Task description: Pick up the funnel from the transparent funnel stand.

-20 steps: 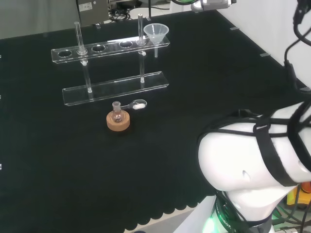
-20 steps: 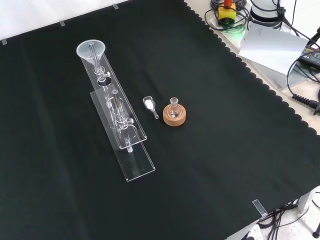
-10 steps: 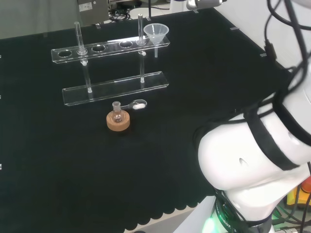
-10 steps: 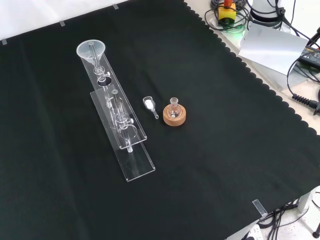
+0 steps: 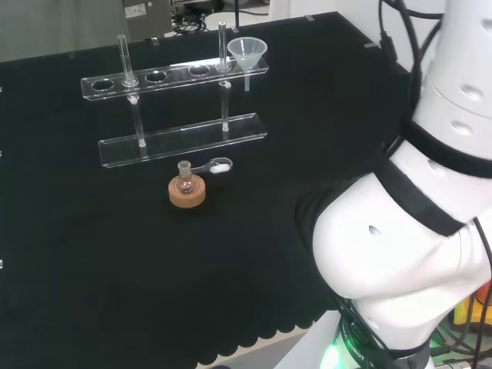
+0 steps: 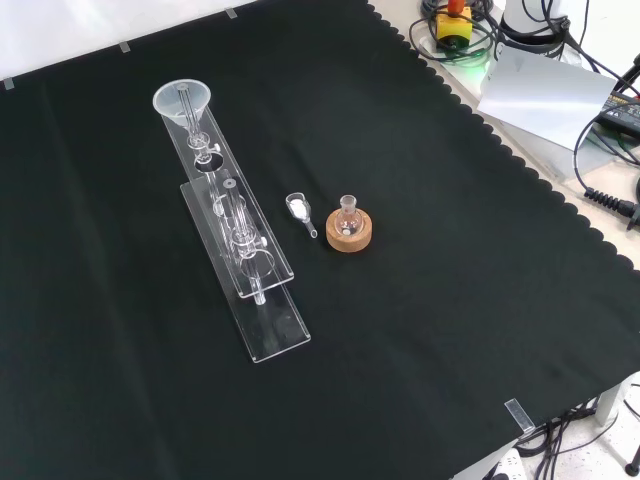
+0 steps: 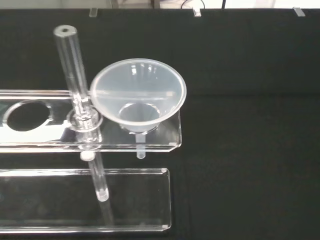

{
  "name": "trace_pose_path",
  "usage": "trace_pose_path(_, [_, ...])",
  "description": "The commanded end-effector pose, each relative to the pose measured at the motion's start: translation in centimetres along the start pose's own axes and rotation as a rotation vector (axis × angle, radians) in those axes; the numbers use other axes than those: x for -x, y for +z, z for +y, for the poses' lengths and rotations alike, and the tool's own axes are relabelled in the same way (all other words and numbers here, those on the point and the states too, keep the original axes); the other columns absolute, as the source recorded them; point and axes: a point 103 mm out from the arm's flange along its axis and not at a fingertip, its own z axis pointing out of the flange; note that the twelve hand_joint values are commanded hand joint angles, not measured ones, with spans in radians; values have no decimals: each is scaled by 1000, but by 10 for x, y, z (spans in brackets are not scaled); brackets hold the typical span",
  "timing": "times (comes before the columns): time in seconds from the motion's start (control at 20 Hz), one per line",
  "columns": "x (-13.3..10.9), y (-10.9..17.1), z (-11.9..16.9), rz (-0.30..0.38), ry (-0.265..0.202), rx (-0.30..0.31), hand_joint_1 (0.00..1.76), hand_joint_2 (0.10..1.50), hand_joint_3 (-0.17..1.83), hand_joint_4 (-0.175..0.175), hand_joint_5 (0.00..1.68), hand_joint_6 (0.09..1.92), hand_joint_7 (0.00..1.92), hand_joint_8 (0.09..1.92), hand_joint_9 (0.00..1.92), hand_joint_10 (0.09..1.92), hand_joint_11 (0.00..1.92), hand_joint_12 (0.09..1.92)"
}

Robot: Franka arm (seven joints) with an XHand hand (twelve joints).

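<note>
A clear funnel [image 5: 247,51] sits in the end hole of the transparent funnel stand [image 5: 177,77], at the stand's right end in the head view. In the front view the funnel [image 6: 182,103] is at the far end of the stand [image 6: 240,250]. The wrist view looks down on the funnel [image 7: 137,95], its spout through the stand's upper shelf [image 7: 160,140], beside an upright clear rod [image 7: 75,85]. The arm's white links [image 5: 415,231] rise at the right of the head view.
A small flask on a cork ring [image 5: 187,190] stands in front of the stand in the head view, with a small clear scoop [image 5: 217,165] holding white powder beside it. Both lie right of the stand in the front view, cork ring [image 6: 350,232] and scoop [image 6: 299,208].
The arm's white links have swung upward and leftward in the head view. The funnel, stand, flask and scoop have not moved.
</note>
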Motion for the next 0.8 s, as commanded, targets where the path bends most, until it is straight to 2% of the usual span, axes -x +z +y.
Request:
trace_pose_path(0.05, [2, 33, 38, -20, -43, -66, 168, 1128, 299, -4, 209, 87, 83, 516, 251, 652, 0, 1411])
trace_pose_path(0.5, [-8, 62, 54, -11, -69, -104, 246, 1072, 290, -12, 196, 87, 68, 535, 259, 661, 22, 1433])
trace_pose_path(0.8, [-9, 81, 62, -23, -75, -133, 474, 924, 284, -23, 140, 87, 15, 617, 262, 731, 123, 1465])
